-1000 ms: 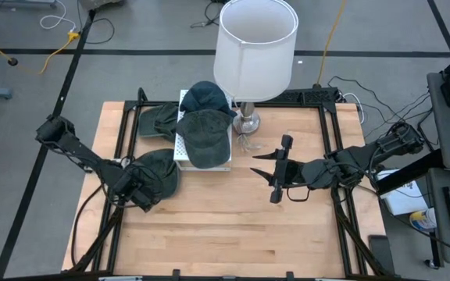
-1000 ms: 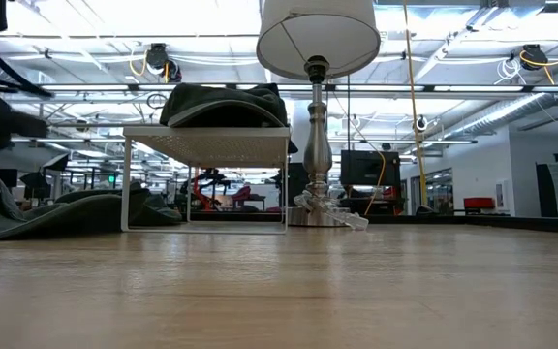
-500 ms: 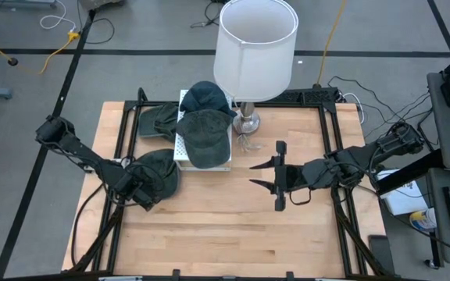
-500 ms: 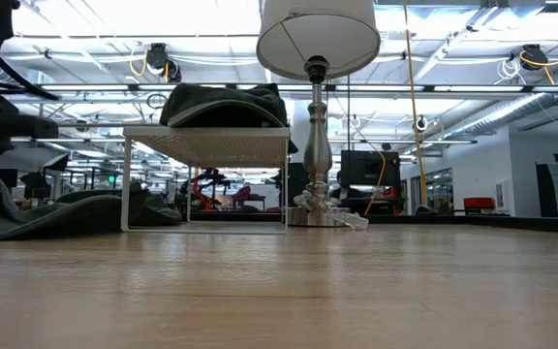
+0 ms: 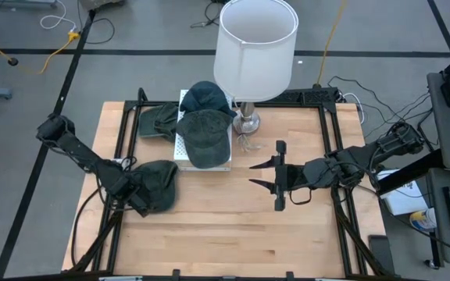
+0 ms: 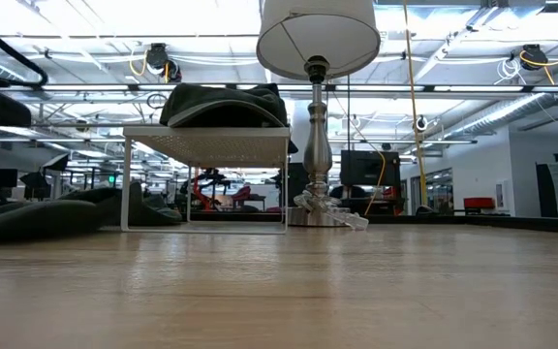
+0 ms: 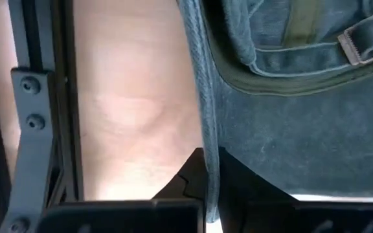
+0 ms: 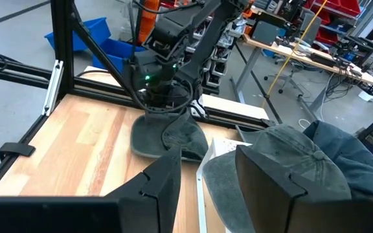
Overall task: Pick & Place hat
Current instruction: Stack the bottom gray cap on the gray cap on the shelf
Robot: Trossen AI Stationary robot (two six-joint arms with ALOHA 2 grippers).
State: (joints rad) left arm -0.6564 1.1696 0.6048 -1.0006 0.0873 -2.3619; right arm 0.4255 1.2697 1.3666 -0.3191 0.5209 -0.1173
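A dark green hat (image 5: 158, 181) lies slumped on the wooden table near its left side; the low view shows it low at the left (image 6: 27, 218). My left gripper (image 5: 141, 197) is shut on its edge, and the left wrist view shows the hat's back strap and buckle (image 7: 358, 39). My right gripper (image 5: 266, 175) hovers open over the table's middle right with nothing between its fingers (image 8: 215, 181). Two more hats (image 5: 205, 136) rest on a white rack, and another (image 5: 158, 119) lies on the table behind it. My left gripper pinches the hat's stitched edge (image 7: 207, 139) between its two fingers (image 7: 235, 178), on the part of the hat near the back strap. The fingers come in low from the table's left side. The hat lies slack on the table beyond them.
A tall lamp with a white shade (image 5: 255, 47) stands at the far middle, beside the white rack (image 5: 182, 152). A black frame (image 5: 123, 125) borders the table's left, far and right sides. Bare wood (image 5: 225, 226) spreads over the near half.
My left gripper has shut on the hat's edge. The hat has shifted a little toward the near edge. My right gripper has turned a little about its wrist and then kept still.
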